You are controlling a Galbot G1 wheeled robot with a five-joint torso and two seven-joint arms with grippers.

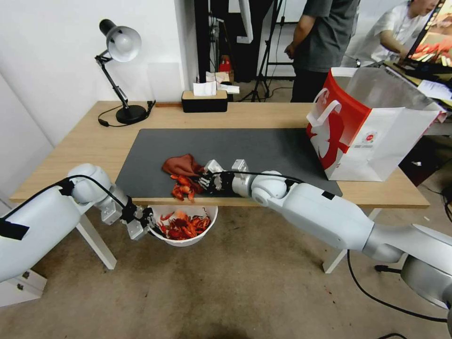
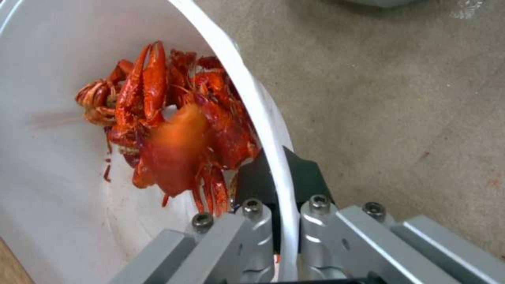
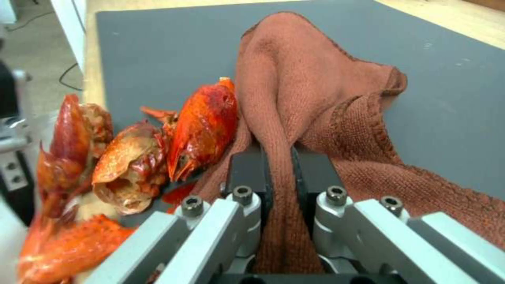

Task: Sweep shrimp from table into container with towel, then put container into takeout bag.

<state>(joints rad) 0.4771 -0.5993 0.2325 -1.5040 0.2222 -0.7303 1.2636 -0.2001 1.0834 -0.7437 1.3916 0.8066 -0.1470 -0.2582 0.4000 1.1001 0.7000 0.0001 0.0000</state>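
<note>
**Red shells halfway off the tabletop edge**

Wood tabletop [image 1: 263,115] carried a dark grey mat [image 1: 263,146], and the takeout bag [image 1: 372,136] stood open on the robot's right end, well apart from the work. Below the near edge the white container [image 1: 200,235] hung in the air, already holding part of the shrimp. More shrimp [image 1: 184,187] lay at the mat's near edge, directly above the container.

The right arm reached low across the near edge, forearm nearly level, and the right claw [image 3: 281,173] was closed on a fold of the towel [image 3: 321,102], with the shells touching the cloth on one side. The left arm was bent under the tabletop, and the left claw [image 2: 279,189] pinched the container's rim, one finger inside and one outside.

To sweep well, I judged the towel should stay pressed flat to the mat and be drawn steadily toward the edge, so that no shell slips under or round the cloth. The container needed holding level and tight beneath the edge, since a thin rim gripped at one point could tilt under the added load.
</note>
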